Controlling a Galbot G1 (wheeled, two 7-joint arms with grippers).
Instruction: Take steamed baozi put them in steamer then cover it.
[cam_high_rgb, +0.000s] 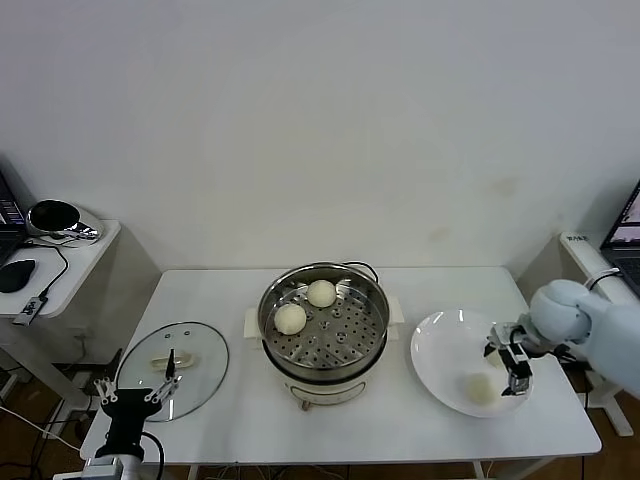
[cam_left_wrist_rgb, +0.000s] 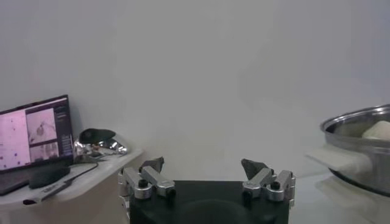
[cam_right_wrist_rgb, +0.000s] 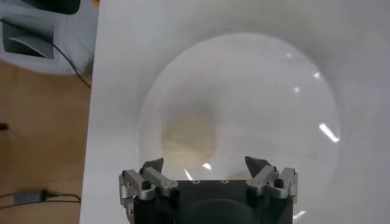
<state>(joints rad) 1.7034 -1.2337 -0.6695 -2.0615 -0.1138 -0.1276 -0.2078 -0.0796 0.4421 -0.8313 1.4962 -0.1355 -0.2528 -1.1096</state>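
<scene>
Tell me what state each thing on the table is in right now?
Shiny steel steamer pot: uncovered, two cream-white dough buns inside.
Clear glass lid: lying flat on table, left of steamer.
Flat white plate: holds one bun.
Left gripper: fingers open, empty.
Right gripper: fingers open, above plate.

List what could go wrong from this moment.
1. The right pincer hangs open over the plate, beside the bun rather than squarely over it; closing now could nudge the bun across the plate.
2. Two buns already sit at the far left of the steamer tray; a careless drop could land on them.
3. The glass lid lies near the table's left edge, by the open left pincer; a bump could push it off.
</scene>
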